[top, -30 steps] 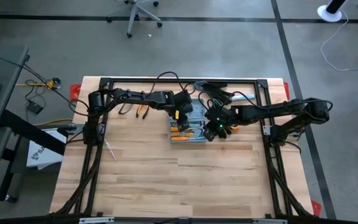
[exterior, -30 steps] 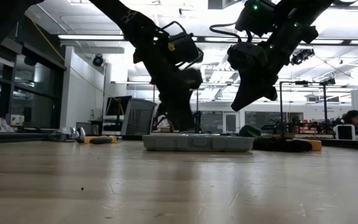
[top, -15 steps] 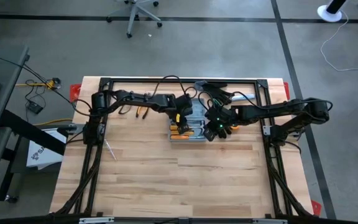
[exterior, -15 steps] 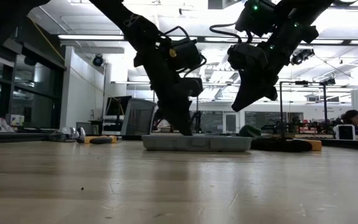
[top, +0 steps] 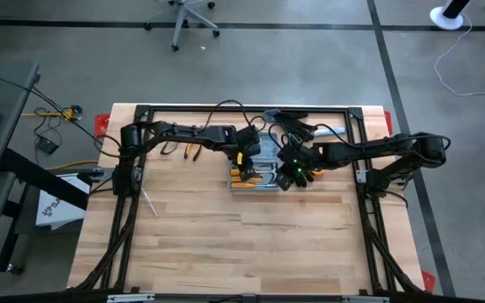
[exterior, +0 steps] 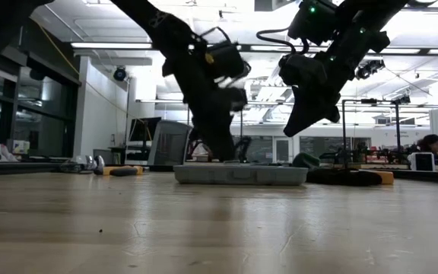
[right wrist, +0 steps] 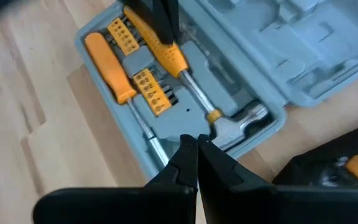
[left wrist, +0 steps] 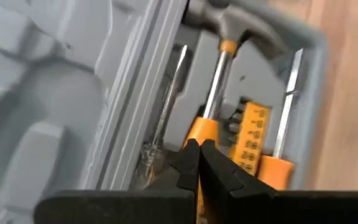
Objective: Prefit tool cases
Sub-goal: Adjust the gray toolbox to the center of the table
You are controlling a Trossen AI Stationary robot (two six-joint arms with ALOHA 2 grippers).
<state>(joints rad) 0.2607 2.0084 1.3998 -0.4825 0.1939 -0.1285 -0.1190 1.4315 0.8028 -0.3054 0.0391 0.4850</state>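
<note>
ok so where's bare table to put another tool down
The whole near stretch of the table, in front of the open tool case, is bare wood. The far edge is crowded: case, left gripper, right gripper, gloves.

Overhead, table-level and wrist cameras share the tool case (top: 255, 175).

grey-blue tool case (right wrist: 272, 68), orange-handled hammer (right wrist: 185, 71); orange screwdriver (right wrist: 114, 68), black claws

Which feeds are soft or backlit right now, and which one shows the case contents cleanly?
Left wrist view: soft, hammer smeared. Low view: arms backlit by ceiling lights, left arm motion-blurred above the tool case. Right wrist view: cleanest, orange handles and bits crisp. High view: sharp but case small.
</note>
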